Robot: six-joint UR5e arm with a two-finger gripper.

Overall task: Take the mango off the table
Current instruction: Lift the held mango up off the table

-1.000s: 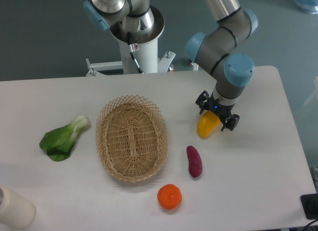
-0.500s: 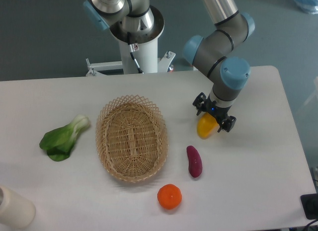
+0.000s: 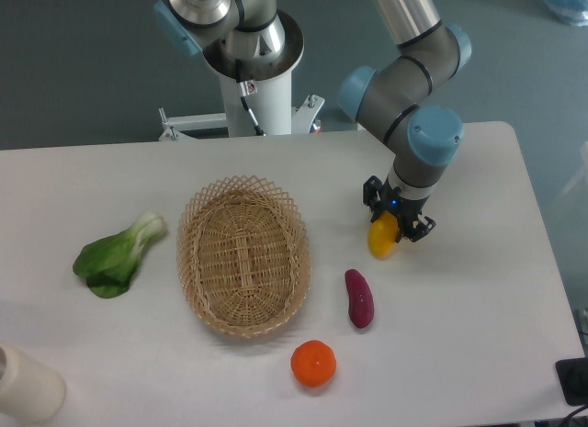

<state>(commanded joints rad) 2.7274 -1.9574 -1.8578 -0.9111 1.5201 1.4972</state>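
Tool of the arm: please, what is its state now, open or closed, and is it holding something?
Tool: closed on the mango, one finger on each side of it; the wicker basket lies to its left.

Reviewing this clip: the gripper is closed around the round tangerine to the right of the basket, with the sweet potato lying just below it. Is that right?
Not quite. The camera view shows the gripper closed on the mango, right of the basket. The tangerine sits untouched near the table's front edge. The sweet potato does lie just below the gripper.
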